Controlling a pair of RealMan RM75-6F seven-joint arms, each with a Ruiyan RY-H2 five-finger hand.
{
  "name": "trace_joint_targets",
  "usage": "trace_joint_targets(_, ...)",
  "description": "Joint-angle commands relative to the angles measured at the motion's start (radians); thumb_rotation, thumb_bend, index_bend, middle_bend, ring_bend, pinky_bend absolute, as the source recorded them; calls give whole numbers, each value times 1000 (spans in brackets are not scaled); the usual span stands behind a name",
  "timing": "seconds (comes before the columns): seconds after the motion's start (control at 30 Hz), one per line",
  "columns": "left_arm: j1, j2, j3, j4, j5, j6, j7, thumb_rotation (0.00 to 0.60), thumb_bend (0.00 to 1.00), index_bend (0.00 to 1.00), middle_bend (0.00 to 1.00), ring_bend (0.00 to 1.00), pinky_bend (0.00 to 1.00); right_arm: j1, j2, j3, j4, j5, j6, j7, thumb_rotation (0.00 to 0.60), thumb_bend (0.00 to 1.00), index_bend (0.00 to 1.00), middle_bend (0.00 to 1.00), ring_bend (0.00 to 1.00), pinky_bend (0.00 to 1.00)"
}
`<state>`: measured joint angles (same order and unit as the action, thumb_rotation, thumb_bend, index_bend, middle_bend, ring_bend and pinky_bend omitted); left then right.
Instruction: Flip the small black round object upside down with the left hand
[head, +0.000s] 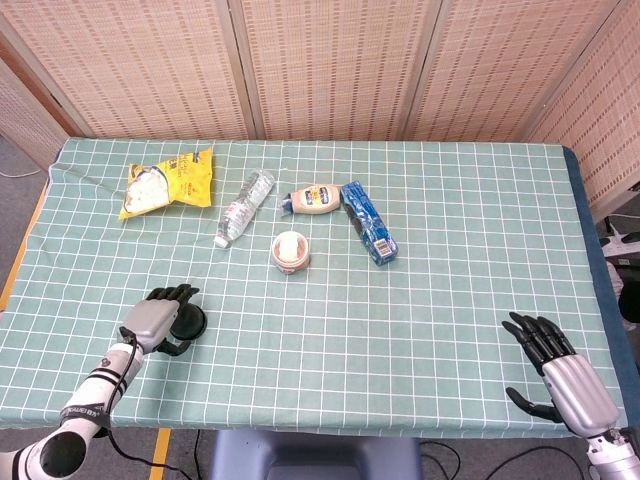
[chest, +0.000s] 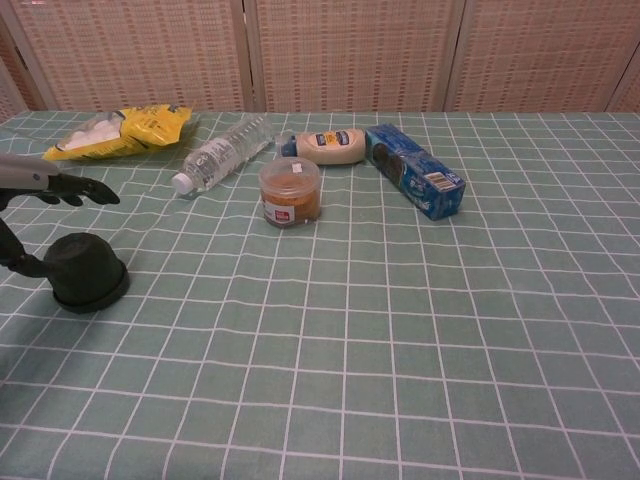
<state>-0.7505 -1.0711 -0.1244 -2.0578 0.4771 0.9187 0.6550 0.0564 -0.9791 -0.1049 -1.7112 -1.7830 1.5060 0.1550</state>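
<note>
The small black round object (head: 193, 322) (chest: 87, 270) sits dome-up on the green checked cloth at the near left. My left hand (head: 155, 320) (chest: 45, 184) is right beside it on its left. The fingers reach out above its top without touching it. The thumb (chest: 22, 263) lies low against its left side. Nothing is gripped, and the object rests flat on the cloth. My right hand (head: 560, 372) lies at the near right edge of the table with its fingers spread and nothing in it; the chest view does not show it.
Behind the object lie a yellow snack bag (head: 165, 182), a water bottle (head: 243, 206), a mayonnaise bottle (head: 315, 199), a blue box (head: 367, 221) and a small jar (head: 290, 250). The table's near edge (head: 300, 428) runs just under my right hand.
</note>
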Motion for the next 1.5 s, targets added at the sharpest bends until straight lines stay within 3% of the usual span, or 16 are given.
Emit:
trace_joint_targets(0.03, -97, -24, 32, 37, -140, 4, 59, 600, 319, 0, 0, 0, 44, 2, 1, -2, -1, -1, -4, 1, 600, 191, 0, 0, 0, 0)
trace_joint_targets(0.43, -224, -43, 119, 106, -322, -24, 122, 600, 315, 0, 0, 0, 96, 0, 9, -8, -8, 1, -1, 13, 600, 191, 0, 0, 0, 0)
trace_joint_targets(0.93, -332, -63, 165, 150, -411, -86, 113, 600, 309, 0, 0, 0, 115, -6, 6, 4, -24, 44, -15, -37, 600, 191, 0, 0, 0, 0)
trace_joint_targets(1.17, -348, -74, 178, 180, -391, -115, 80, 600, 303, 0, 0, 0, 115, -3, 8, -1, -34, 45, -32, -50, 600, 191, 0, 0, 0, 0)
trace_joint_targets(1.5, -407, -108, 228, 220, -451, -137, 85, 600, 299, 0, 0, 0, 139, 4, 25, -2, -33, 51, -45, -12, 600, 191, 0, 0, 0, 0)
